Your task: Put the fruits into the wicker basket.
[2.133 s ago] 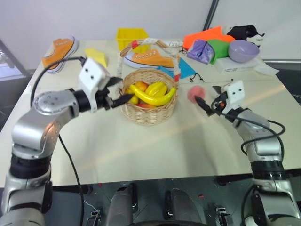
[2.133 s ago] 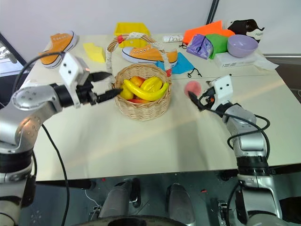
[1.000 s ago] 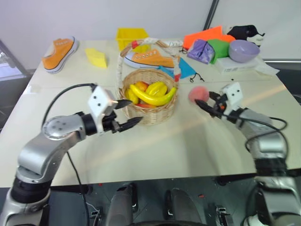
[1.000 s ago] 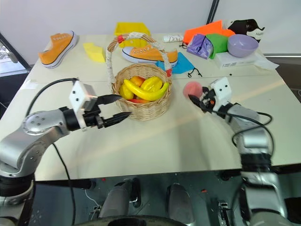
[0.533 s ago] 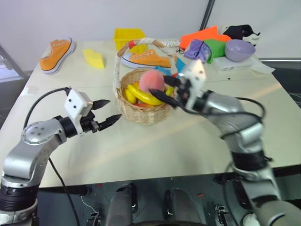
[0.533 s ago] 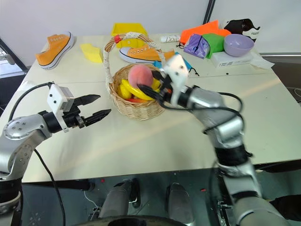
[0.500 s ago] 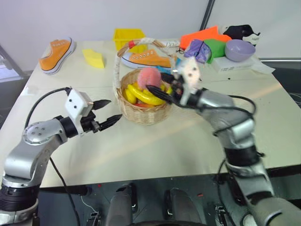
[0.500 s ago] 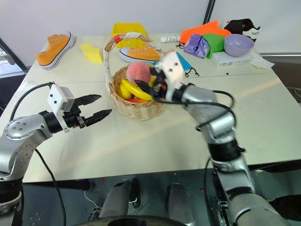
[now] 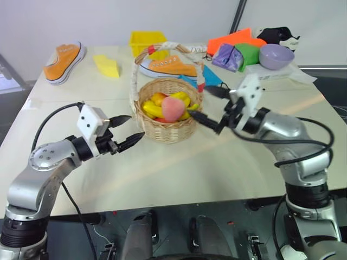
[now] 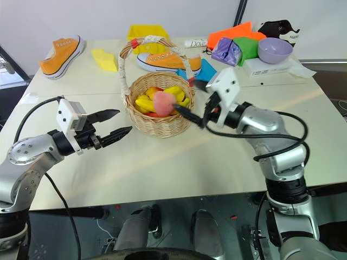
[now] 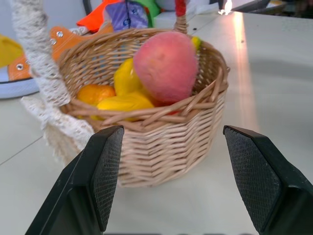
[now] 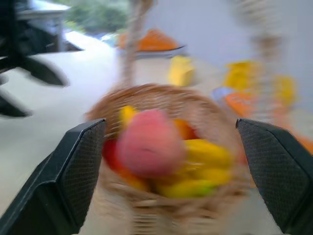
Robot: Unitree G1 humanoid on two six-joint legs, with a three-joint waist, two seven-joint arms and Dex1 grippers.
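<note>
Now one peach (image 9: pixel 172 108), other fruit (image 9: pixel 154 110) in wicker basket (image 9: pixel 168 130); two orange sneakers.

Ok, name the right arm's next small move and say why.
Probably draw the right gripper back from the wicker basket: its jaws stand open and empty, and the peach already lies in the basket on the other fruit.

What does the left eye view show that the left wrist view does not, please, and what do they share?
Left eye view alone: the right gripper, open beside the basket, an orange sneaker at the table's far left, a yellow bin and a purple bowl.

Left wrist view alone: the mesh texture of the left gripper's fingertips.

Both: the wicker basket with the peach on the yellow fruit.
</note>
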